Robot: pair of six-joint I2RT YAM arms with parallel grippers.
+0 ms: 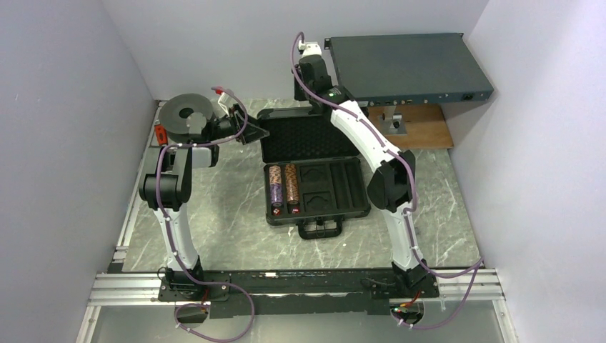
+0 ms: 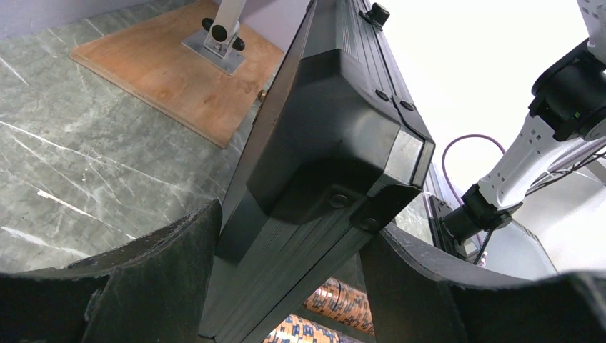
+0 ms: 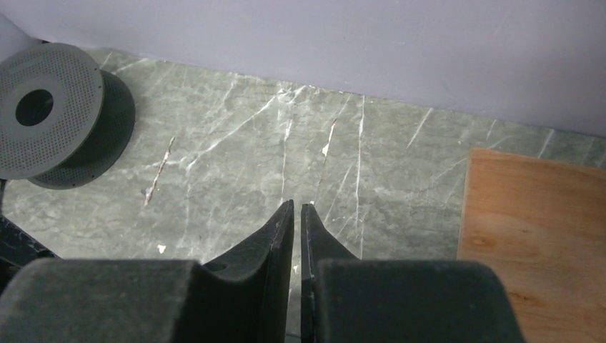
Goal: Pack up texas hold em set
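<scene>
The briefcase (image 1: 314, 189) lies open on the tabletop (image 1: 214, 214), handle edge toward the arm bases. The left gripper (image 1: 245, 133) has its jaws spread astride the left corner of the raised lid (image 1: 307, 139). The right gripper (image 3: 296, 209), jaws pressed together, hangs behind it. Its leftmost slots hold chip stacks (image 1: 284, 184).

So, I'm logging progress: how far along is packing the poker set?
Done: two chip stacks lie in the left slots of the tray; its other slots look empty. In hand: the left gripper straddles a corner of the raised lid. The right gripper is shut and empty, beyond the lid. Left: close the lid.
</scene>
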